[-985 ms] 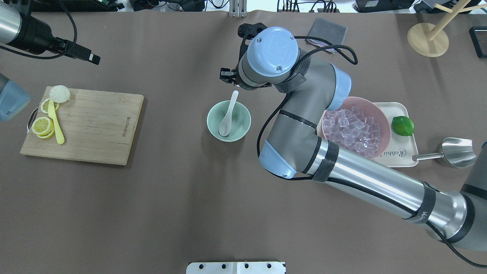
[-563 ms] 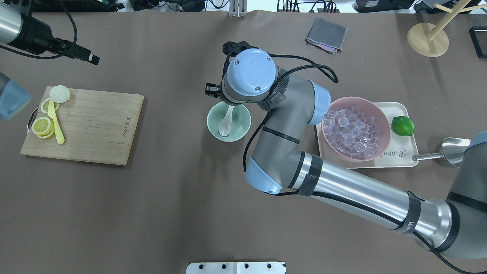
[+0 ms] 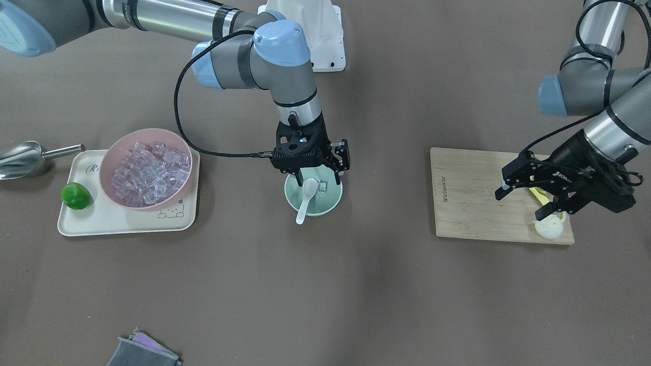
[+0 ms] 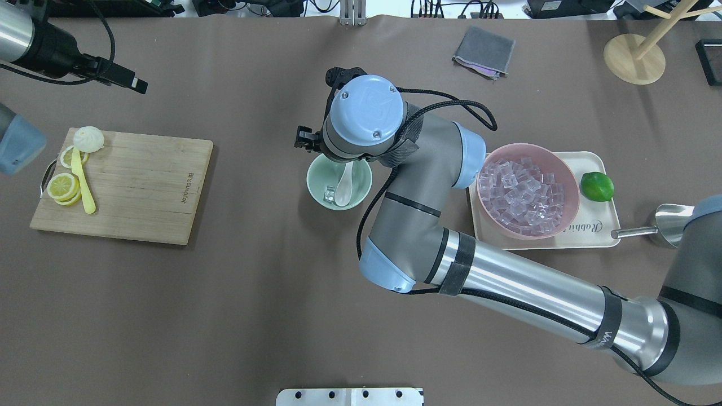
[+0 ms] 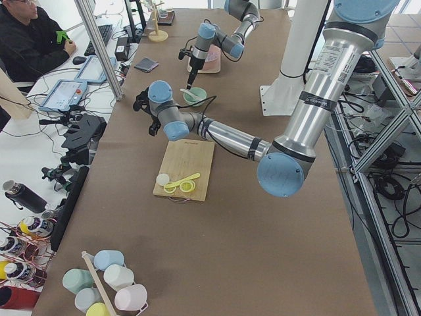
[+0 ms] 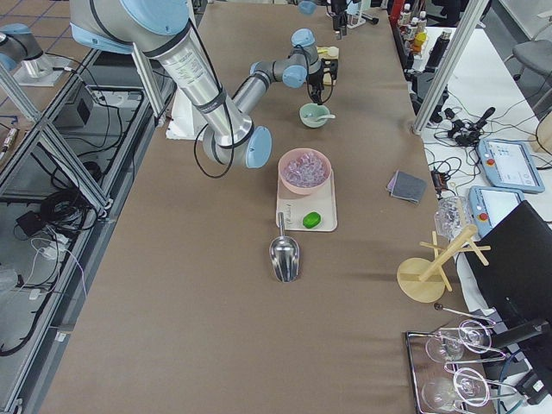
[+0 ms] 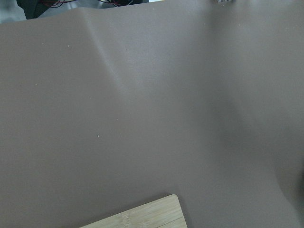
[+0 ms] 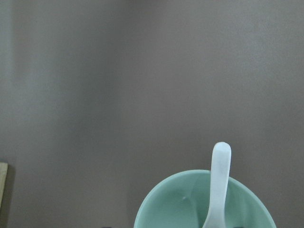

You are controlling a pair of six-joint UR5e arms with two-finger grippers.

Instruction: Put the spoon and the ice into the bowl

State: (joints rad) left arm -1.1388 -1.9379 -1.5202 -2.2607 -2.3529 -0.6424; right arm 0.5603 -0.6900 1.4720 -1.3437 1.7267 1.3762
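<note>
- Right arm reaches in from the robot's side; its wrist sits over the far rim of the green bowl [image 4: 313, 189].
- Bowl holds the spoon [image 4: 343, 192], scoop down inside and handle leaning out over the far rim. One ice cube [image 4: 329, 195] lies in the bowl right beside the scoop.
- Right claw [image 3: 319, 177] is released, fingers spread and empty, hanging low just above the bowl with the cube under it.
- Both items look to be in, so I judge the task near done unless more ice is wanted from the pink bowl [image 4: 574, 197] on the tray.
- Risk: claw is low and near the handle. A sideways exit could clip the handle, flip the spoon out or drag the light bowl. A straight lift looks safer.
- Left claw [image 3: 527, 201] is further off, spread and empty above the far end of the cutting board [image 4: 135, 186], well apart from the bowl.
- Hidden: overhead, the wrist covers the far rim and the right fingers.
- Right wrist view cuts the bowl at the bottom edge; handle shows, cube doesn't.
- Left wrist view shows only table and a board corner.
- Side views are too small to judge either claw.
</note>
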